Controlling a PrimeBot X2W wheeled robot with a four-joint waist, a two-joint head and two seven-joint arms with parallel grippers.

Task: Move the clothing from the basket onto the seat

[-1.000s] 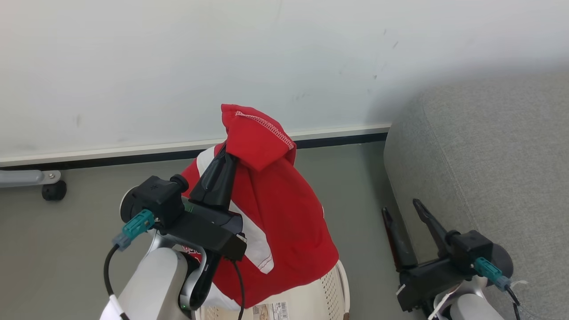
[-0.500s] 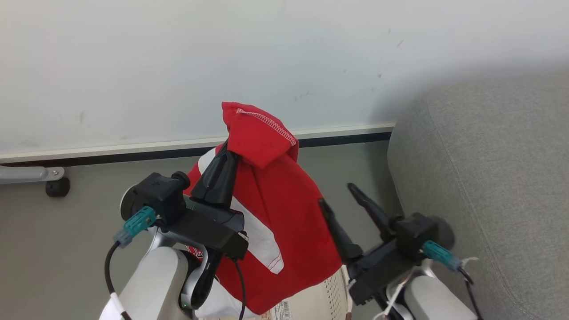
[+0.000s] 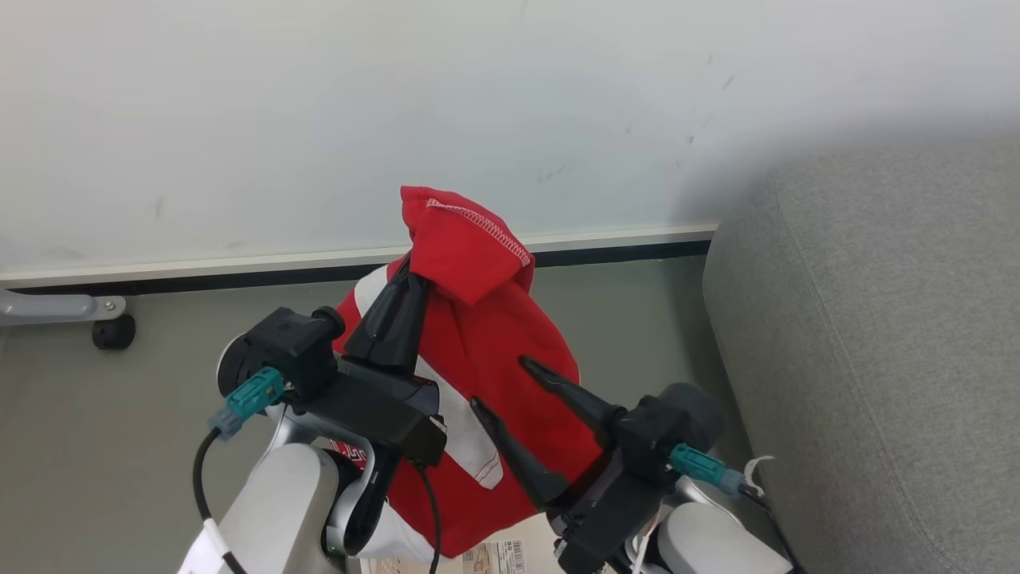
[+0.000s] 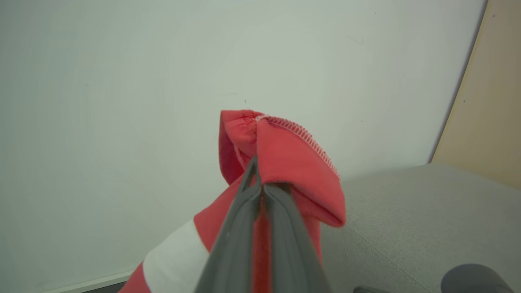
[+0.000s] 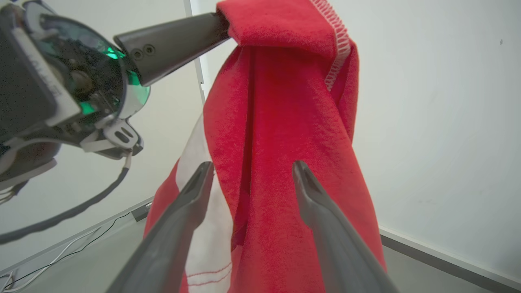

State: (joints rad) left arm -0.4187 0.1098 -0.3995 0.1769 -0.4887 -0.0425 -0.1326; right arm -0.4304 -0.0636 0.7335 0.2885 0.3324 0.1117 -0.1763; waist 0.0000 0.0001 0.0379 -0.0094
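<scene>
Grey flooring [image 3: 119, 414] runs back to a white wall [image 3: 319, 119] with a pale skirting strip [image 3: 239, 261] over a dark line. A black caster [image 3: 113, 332] stands at the far left. The seat [image 3: 876, 319] fills the right side, with its rounded light-grey arm close to the wall. A sliver of the cream basket [image 3: 518, 538] shows at the near edge, below the cloth.

The left gripper [image 3: 410, 267] points up and away from the robot. Its two dark fingers are pinched together on a fold near the top of the clothing [image 3: 494, 343], which hangs in the air above the basket and left of the seat. In the left wrist view the fingers [image 4: 244, 228] meet with red cloth between them.

The right gripper [image 3: 500, 383] reaches in from the near right, tilted up and to the left. Its jaws are spread wide in front of the garment's lower half. In the right wrist view the fingers [image 5: 191, 195] straddle a hanging vertical fold. Whether they touch it cannot be told.

The clothing is soft red knit with a fuzzy nap, a broad white stripe [image 3: 458, 422] and a white overlock seam [image 3: 482, 227] along the folded-over top edge. The seat's fabric is a fine, even weave with a stitched seam [image 3: 821, 319]. The arms have pale smooth shells and black housings with teal cable plugs [image 3: 253, 395].
</scene>
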